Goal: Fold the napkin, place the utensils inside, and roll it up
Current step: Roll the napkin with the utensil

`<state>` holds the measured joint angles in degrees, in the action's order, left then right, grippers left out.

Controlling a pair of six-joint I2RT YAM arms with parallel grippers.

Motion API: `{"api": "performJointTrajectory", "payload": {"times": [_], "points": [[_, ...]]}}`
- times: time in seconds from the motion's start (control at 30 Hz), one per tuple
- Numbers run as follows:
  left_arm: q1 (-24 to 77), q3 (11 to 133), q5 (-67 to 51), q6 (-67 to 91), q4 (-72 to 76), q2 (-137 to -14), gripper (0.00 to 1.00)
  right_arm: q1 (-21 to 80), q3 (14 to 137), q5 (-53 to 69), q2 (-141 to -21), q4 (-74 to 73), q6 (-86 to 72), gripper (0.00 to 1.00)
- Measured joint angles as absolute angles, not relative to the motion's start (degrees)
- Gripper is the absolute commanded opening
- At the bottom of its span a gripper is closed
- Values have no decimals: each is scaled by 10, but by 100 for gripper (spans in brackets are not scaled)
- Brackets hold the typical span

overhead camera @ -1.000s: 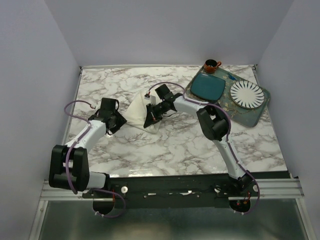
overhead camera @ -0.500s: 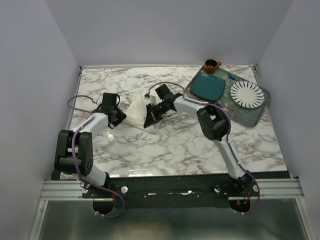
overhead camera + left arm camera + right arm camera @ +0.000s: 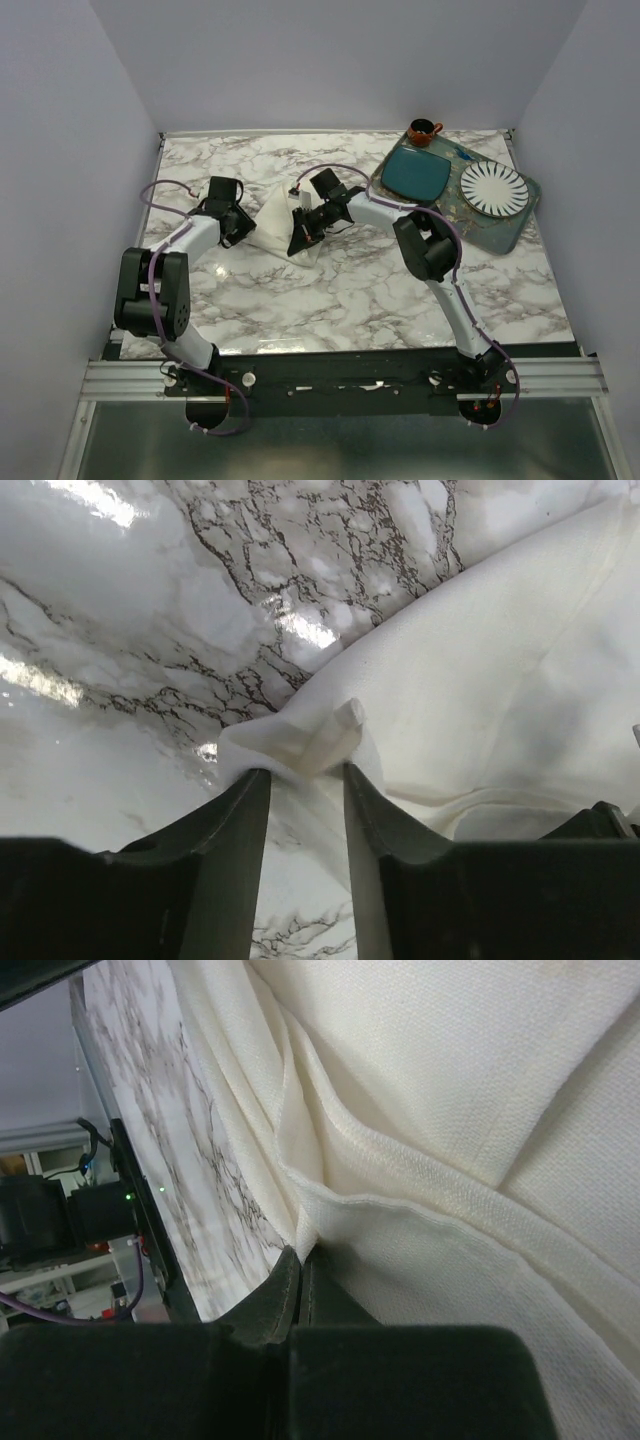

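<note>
Since the napkin [image 3: 480, 680] lies bunched at the middle of the marble table [image 3: 120, 610], its raised corner should be pinched fully by the left end effector [image 3: 298, 780], whose jaws stand narrow but apart astride it, before any fold is drawn. Beyond, the right end effector [image 3: 298, 1265] is clamped on a hem fold, best held low. On the far tray [image 3: 478, 228] the spoon cannot be made out.

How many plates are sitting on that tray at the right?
2: a teal square plate on the green tray's left half, a white ribbed round plate on its right.
</note>
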<state>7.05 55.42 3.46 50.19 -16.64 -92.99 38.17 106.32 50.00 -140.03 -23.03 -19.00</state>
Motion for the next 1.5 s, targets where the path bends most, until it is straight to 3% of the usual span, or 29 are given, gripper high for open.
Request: {"api": "performJointTrajectory", "payload": {"times": [0.1, 0.23, 0.43, 0.97, 1.13, 1.5], "points": [[81, 531, 42, 496, -171, -891, 45, 382, 1064, 500, -1400, -231, -188, 1], [97, 506, 44, 492, -179, -830, 23, 382, 1064, 500, -1400, -232, -188, 0], [125, 475, 25, 505, -162, -789, 9, 381, 1065, 499, -1400, -233, -188, 1], [144, 472, -36, 533, -85, -902, 3, 378, 1066, 497, -1400, -235, -188, 0], [144, 480, -37, 538, -80, -928, 3, 378, 1066, 496, -1400, -235, -188, 4], [146, 509, -36, 543, -71, -960, 0, 379, 1100, 422, -1372, -322, -140, 59]]}}
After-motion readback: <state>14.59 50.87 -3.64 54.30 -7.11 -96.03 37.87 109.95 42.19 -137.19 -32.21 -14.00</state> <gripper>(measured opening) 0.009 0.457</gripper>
